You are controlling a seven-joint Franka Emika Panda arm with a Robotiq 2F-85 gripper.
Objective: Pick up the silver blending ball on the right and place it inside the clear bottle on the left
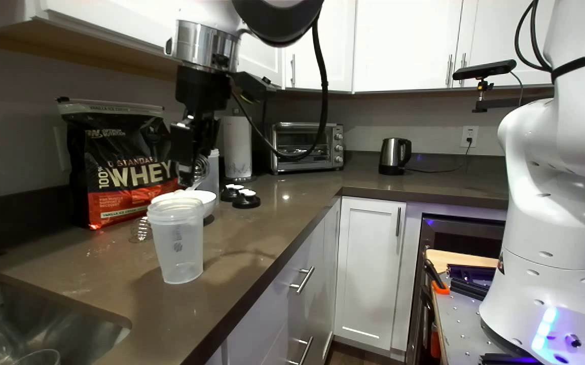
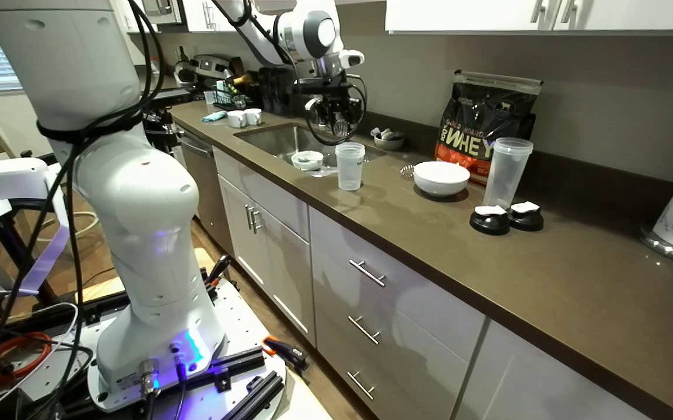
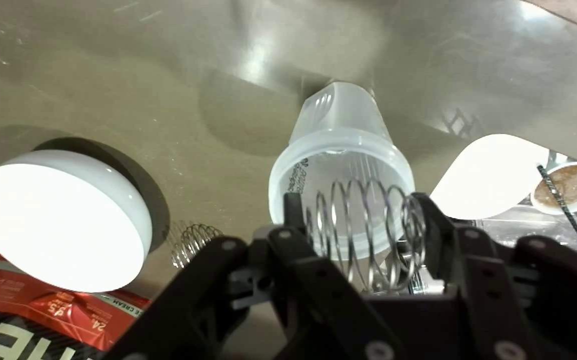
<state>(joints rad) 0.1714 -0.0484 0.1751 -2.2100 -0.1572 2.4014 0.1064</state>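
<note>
My gripper (image 3: 360, 215) is clamped on the silver blending ball (image 3: 367, 235), and I hold it above the clear shaker bottle (image 2: 350, 169). The bottle stands upright near the front edge of the counter (image 1: 272, 218), by a corner of the sink (image 1: 59, 317). Nearer the wall edge, a second wire ball (image 3: 193, 242) lies just beside a white bowl (image 2: 441, 182). By that edge stands a black-and-red whey bag (image 1: 120, 167), another shaker bottle (image 2: 505, 175) beside it. Farthest, near the counter's back corner, I see a toaster oven (image 1: 303, 139).
</note>
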